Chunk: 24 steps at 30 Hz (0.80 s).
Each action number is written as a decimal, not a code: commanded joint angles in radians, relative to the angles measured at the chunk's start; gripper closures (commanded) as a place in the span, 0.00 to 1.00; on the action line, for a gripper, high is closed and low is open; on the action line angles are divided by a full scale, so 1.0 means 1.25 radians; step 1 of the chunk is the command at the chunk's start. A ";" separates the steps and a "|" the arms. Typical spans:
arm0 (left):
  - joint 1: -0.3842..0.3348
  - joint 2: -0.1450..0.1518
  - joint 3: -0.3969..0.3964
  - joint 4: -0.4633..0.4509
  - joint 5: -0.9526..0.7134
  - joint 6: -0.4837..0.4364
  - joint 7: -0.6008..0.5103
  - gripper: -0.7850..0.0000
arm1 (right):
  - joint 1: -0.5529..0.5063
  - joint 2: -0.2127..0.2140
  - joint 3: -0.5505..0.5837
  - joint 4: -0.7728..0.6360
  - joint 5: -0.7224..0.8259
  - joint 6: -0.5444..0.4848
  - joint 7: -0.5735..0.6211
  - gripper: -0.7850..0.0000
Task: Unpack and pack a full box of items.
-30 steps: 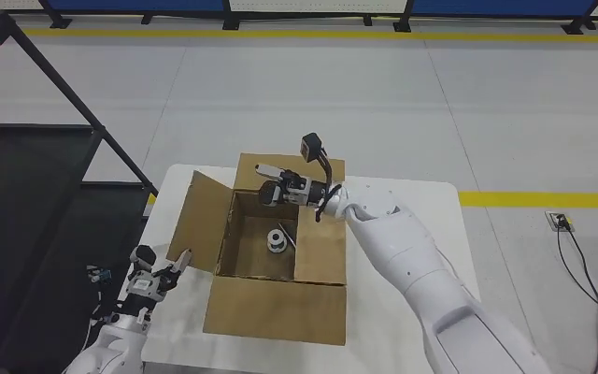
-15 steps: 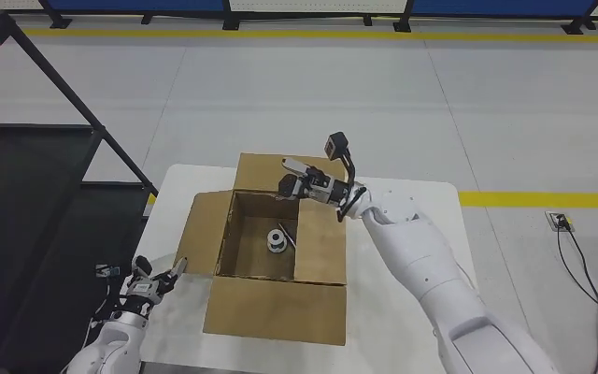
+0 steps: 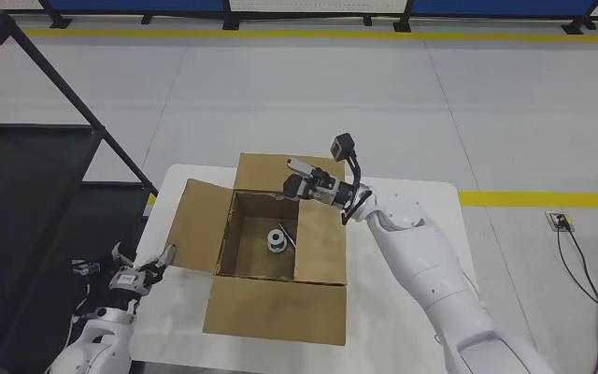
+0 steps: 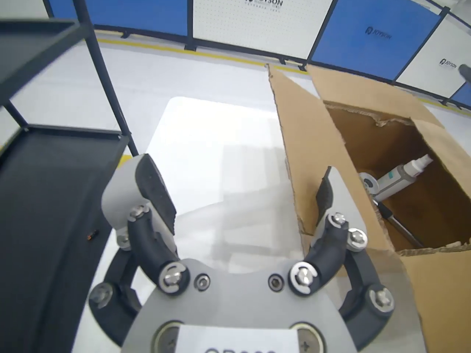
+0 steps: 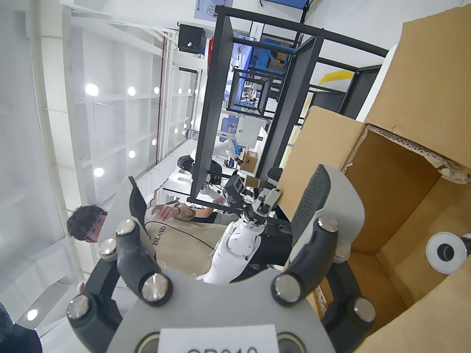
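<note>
An open cardboard box [image 3: 280, 280] stands in the middle of the white table [image 3: 411, 215]. On its floor lie a white roll [image 3: 277, 241], a spray bottle [image 4: 403, 174] and a thin dark tool [image 4: 393, 220]. My left gripper [image 3: 140, 271] hovers open and empty off the table's left edge, just clear of the box's left flap [image 3: 196, 224]. In the left wrist view the left gripper [image 4: 239, 192] has that flap [image 4: 294, 141] beside one finger. My right gripper [image 3: 291, 179] hangs open and empty over the box's far rim. The right wrist view has the right gripper [image 5: 224, 200] above the box [image 5: 404, 170] and roll [image 5: 445, 251].
A black metal shelf rack [image 3: 47, 215] stands close to the table's left side, right beside my left gripper. The box's right flap [image 3: 322, 238] leans inward and its near flap [image 3: 276, 313] hangs toward the front. Bare table lies right of the box.
My left gripper has drawn back leftward from the left flap, which now leans further outward. My right gripper has shifted right and toward the far rim of the box.
</note>
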 commanded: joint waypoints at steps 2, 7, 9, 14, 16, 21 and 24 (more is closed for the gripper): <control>0.015 0.000 -0.014 -0.073 0.009 0.008 0.025 0.00 | -0.019 0.007 0.006 -0.035 -0.028 0.002 -0.024 0.00; 0.038 -0.001 -0.030 -0.193 -0.014 -0.013 0.032 0.00 | -0.059 0.022 0.026 -0.105 -0.060 0.005 -0.051 0.00; 0.043 0.000 -0.026 -0.234 -0.004 -0.024 0.013 0.00 | -0.079 0.029 0.041 -0.135 -0.072 0.002 -0.061 0.00; 0.017 -0.001 0.054 -0.275 0.034 -0.049 -0.053 0.00 | -0.146 0.055 0.095 -0.229 -0.097 -0.017 -0.065 0.00; -0.011 -0.003 0.104 -0.266 0.050 -0.053 -0.086 0.00 | -0.180 0.067 0.125 -0.272 -0.109 -0.022 -0.067 0.00; -0.099 -0.010 0.232 -0.199 0.055 -0.065 -0.183 0.00 | -0.282 0.095 0.205 -0.386 -0.130 -0.023 -0.084 0.00; -0.158 -0.016 0.293 -0.142 0.023 -0.059 -0.254 0.00 | -0.348 0.110 0.255 -0.450 -0.144 -0.018 -0.101 0.00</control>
